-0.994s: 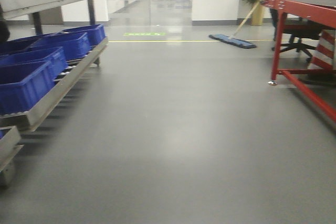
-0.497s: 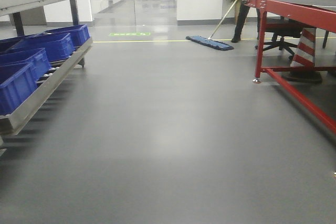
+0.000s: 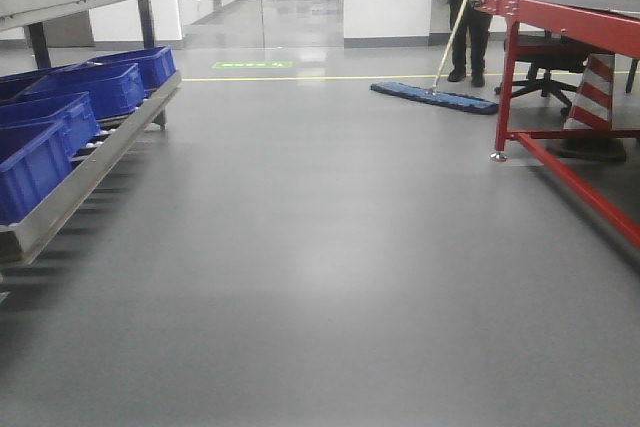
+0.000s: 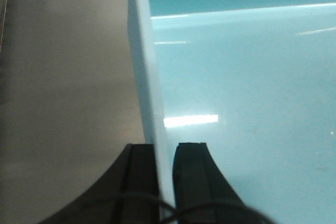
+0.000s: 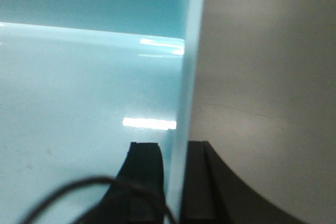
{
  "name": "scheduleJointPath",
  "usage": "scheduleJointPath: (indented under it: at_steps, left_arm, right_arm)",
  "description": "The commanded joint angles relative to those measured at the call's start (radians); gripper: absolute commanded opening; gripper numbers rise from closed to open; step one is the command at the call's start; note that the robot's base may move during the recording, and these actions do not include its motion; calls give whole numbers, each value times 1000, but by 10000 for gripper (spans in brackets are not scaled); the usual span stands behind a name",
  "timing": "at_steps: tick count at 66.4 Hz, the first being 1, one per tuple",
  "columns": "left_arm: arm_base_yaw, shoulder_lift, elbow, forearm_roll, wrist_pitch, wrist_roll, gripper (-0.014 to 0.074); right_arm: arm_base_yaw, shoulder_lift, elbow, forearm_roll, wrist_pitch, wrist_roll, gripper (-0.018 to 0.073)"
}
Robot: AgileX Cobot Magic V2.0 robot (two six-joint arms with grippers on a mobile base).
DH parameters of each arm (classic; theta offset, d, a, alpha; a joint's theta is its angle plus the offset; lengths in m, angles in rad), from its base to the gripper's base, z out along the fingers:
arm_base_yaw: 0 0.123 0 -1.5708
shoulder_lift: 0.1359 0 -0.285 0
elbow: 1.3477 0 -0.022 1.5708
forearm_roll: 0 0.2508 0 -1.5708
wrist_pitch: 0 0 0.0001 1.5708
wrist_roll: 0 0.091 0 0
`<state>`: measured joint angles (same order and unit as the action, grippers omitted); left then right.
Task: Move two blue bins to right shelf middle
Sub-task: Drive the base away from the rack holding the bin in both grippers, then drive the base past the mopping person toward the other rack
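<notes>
Your pale light-blue smooth-walled plastic bin (image 4: 241, 103) fills both wrist views, open side toward the cameras, its glossy floor catching strip-light reflections. In the left wrist view its thick left wall runs from bottom centre up to the top edge, leaning slightly left. In the right wrist view (image 5: 79, 93) the opposite wall rises the same way, leaning slightly right. Which of its axes is the long one cannot be told.

Your left gripper (image 4: 165, 153) is clamped on that left wall, one black finger (image 4: 139, 177) outside and one inside. Your right gripper (image 5: 176, 150) pinches the right wall likewise.

In the front view, grey floor (image 3: 320, 247) fills the middle. Dark blue plastic crates (image 3: 95, 92) sit on a metal rack (image 3: 90, 162) at the left edge. A red-framed table (image 3: 560, 17) stands at the right, and a person (image 3: 470, 7) holds a flat blue mop (image 3: 435, 97) at upper right.
</notes>
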<state>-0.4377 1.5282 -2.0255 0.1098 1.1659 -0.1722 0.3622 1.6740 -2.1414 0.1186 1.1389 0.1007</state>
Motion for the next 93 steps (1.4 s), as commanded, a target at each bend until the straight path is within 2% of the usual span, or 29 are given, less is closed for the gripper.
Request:
scheduleJointPath:
  at_steps: [1,93]
  left_arm:
    - [-4,-16,-12,-25,-33,13,-111]
    - [-4,-16,-12,-19,-33,13,-111]
  right_arm:
    - [-2,-7,-10,-7,-48,-12,-153]
    - [-2,-7,-10,-7,-48,-12,-153]
